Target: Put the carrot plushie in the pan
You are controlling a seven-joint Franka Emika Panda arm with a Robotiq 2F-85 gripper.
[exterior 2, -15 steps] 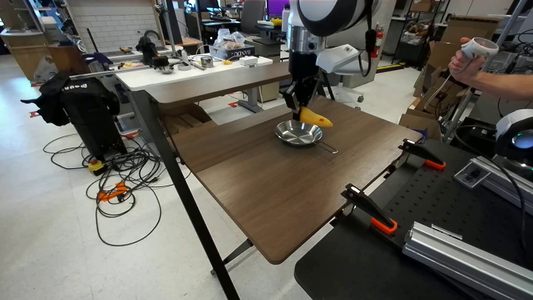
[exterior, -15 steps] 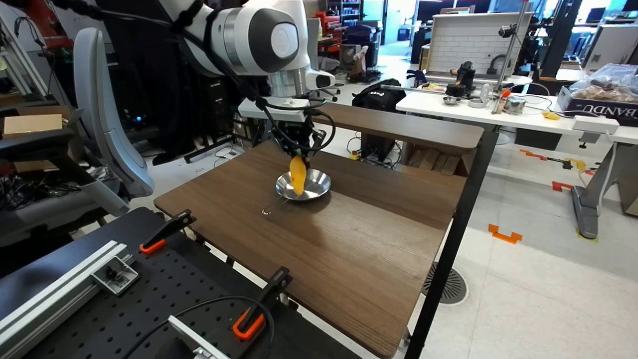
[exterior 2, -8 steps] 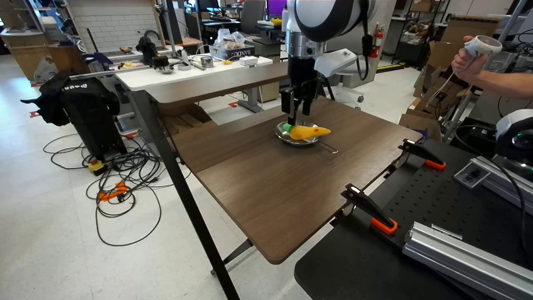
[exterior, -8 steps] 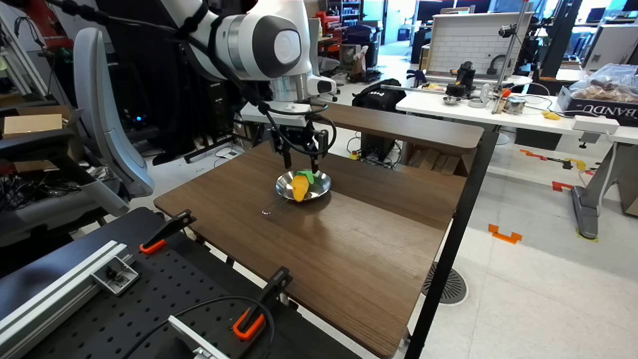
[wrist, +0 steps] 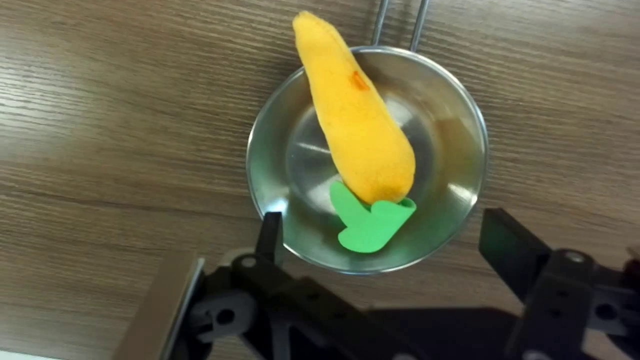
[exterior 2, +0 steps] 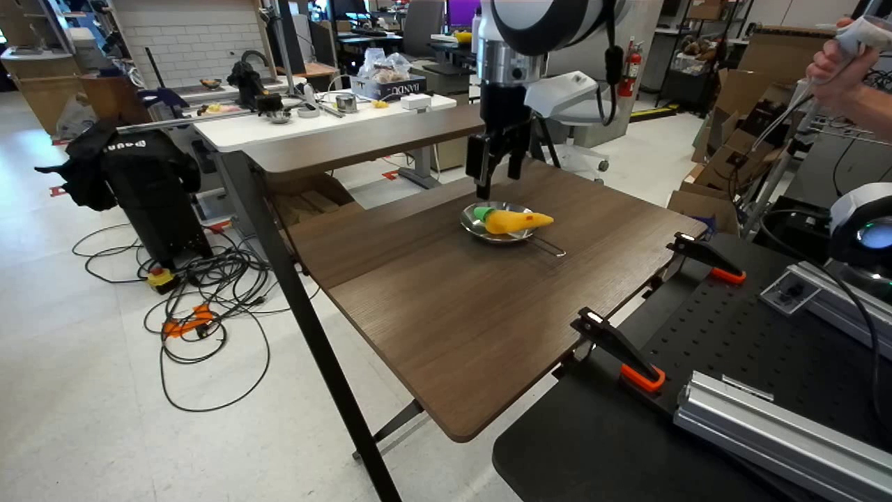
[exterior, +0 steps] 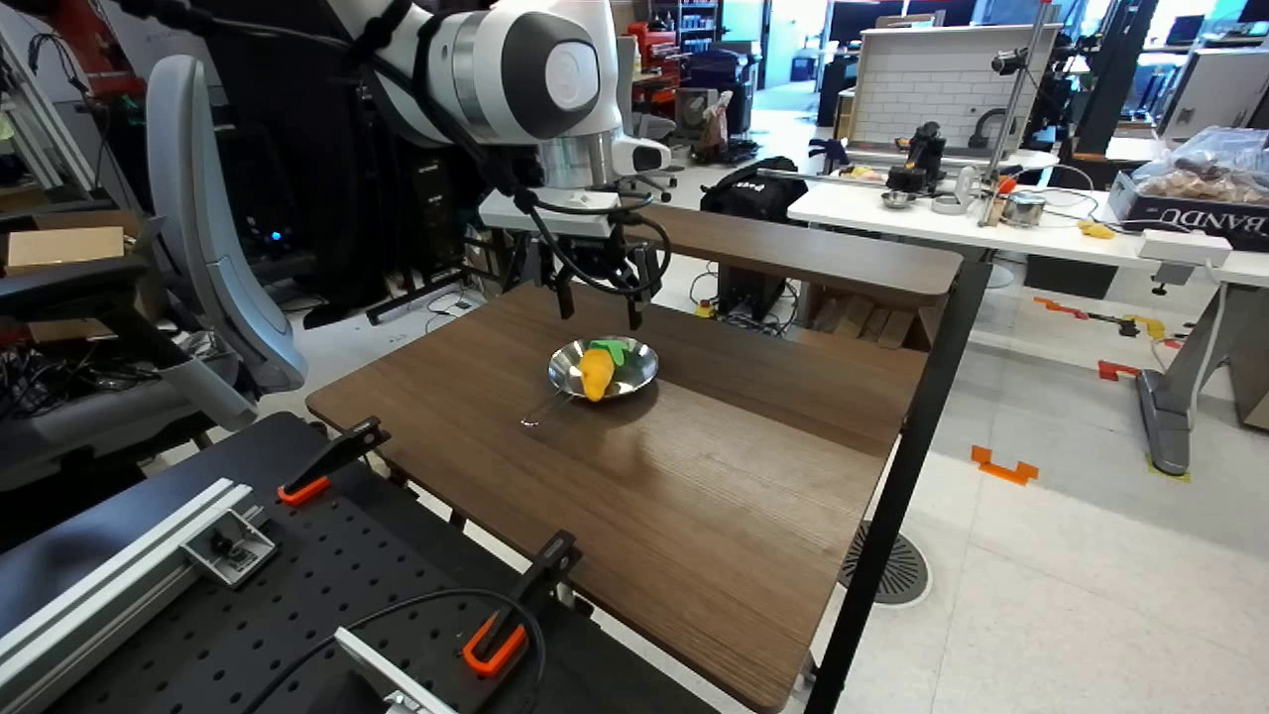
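Observation:
The carrot plushie (wrist: 357, 125) lies in the pan (wrist: 452, 150), its green leafy tuft (wrist: 370, 227) inside the bowl. Its narrow tip rests over the rim close to the wire handle (wrist: 400, 22). Both exterior views show the same: the orange-yellow carrot plushie (exterior: 596, 375) (exterior 2: 517, 222) on the silver pan (exterior: 639, 369) (exterior 2: 474, 224). Above and behind it hangs my gripper (exterior: 601, 319) (exterior 2: 498, 185), clear of toy and pan. In the wrist view the gripper's (wrist: 382, 215) jaws stand wide apart, holding nothing.
The pan stands on a brown wooden table (exterior: 734, 476). A raised shelf (exterior: 793, 248) runs along one side. Black-orange clamps (exterior 2: 620, 348) (exterior 2: 707, 256) fix the neighbouring black perforated board (exterior 2: 725, 335). A person's hand (exterior 2: 840, 70) holds a white controller off to the side.
A second ago the gripper held the carrot plushie over the pan. It has opened, the toy has dropped into the pan, and the gripper has risen. The person's hand has moved outward.

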